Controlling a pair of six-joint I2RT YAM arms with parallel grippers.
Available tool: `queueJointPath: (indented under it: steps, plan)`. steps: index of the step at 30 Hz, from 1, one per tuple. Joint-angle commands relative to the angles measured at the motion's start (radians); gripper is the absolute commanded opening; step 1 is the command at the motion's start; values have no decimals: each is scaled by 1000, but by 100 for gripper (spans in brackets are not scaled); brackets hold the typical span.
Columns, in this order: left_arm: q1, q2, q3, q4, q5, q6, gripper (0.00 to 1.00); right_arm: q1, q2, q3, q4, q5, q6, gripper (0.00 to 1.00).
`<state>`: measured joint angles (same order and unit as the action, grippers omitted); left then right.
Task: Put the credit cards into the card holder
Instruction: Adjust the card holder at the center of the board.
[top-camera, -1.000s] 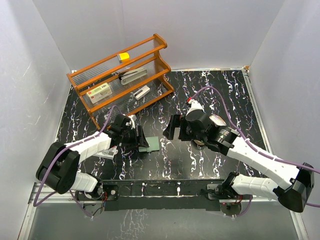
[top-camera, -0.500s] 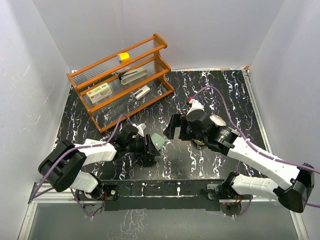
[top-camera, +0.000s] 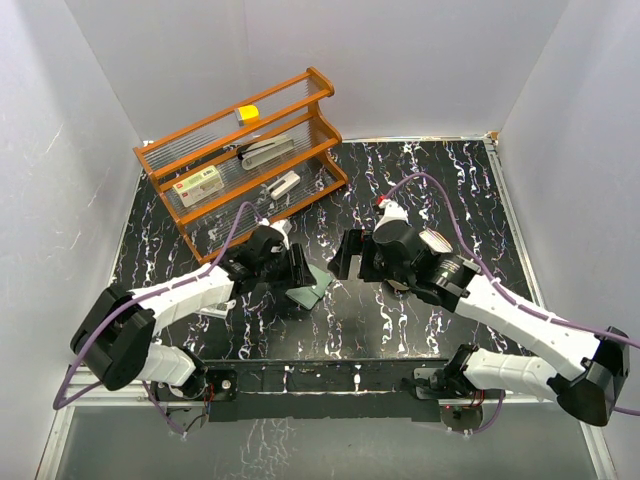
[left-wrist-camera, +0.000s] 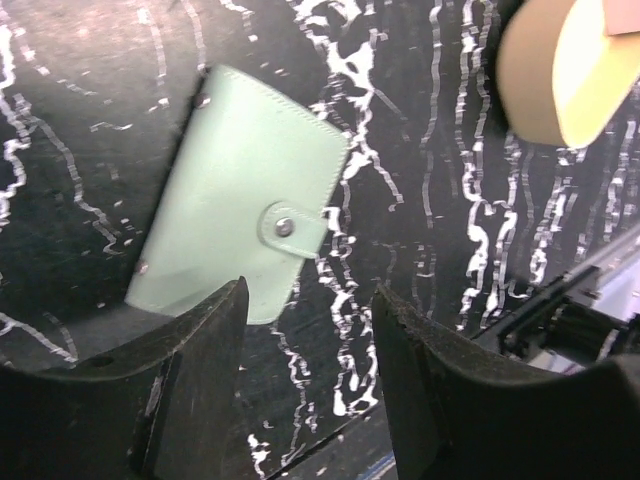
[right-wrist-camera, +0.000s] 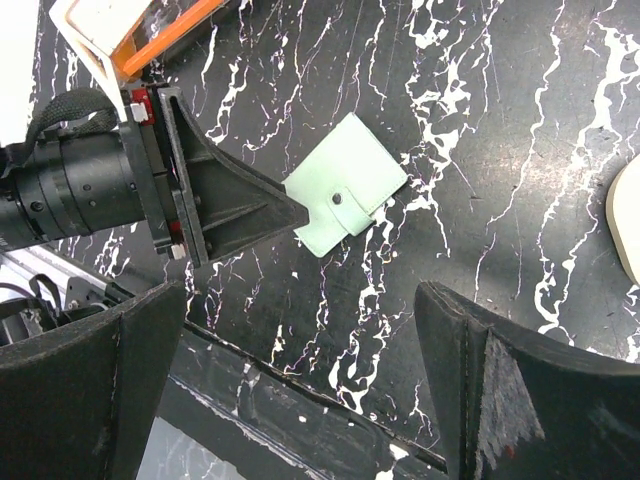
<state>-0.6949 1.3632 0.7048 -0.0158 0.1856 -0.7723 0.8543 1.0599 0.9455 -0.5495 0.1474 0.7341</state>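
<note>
The card holder (left-wrist-camera: 240, 190) is a pale green case, closed with its snap up, flat on the black marbled table (top-camera: 440, 180). It lies between the two arms (top-camera: 312, 285) and also shows in the right wrist view (right-wrist-camera: 345, 185). My left gripper (left-wrist-camera: 310, 330) is open, and its fingertips hover above the holder, with nothing between the fingers. My right gripper (right-wrist-camera: 300, 300) hangs wide open above the table, just right of the holder. A small whitish piece (top-camera: 214, 306) peeks from under my left forearm; I cannot tell whether it is one of the credit cards.
An orange wooden rack (top-camera: 250, 150) with a white box and small items stands at the back left. A tan oval tray (left-wrist-camera: 560, 70) sits right of the holder, mostly under my right arm. White walls close in the table on three sides.
My left arm swung toward the front edge and came back, and its jaws narrowed a little. The card holder shifted slightly to the right. The right arm has stayed still.
</note>
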Motion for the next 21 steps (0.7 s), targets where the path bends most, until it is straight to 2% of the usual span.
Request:
queueJointPath:
  steps: [1, 12, 21]
  plan:
    - [7, 12, 27, -124, -96, 56, 51, -6, -53, -9, 20, 26, 0, 96]
    - [18, 85, 17, -109, -136, 88, 47, -6, -60, -5, 15, 7, -9, 84]
    - [18, 95, 93, -169, -185, 152, 49, -7, -60, -7, 12, 15, -15, 81]
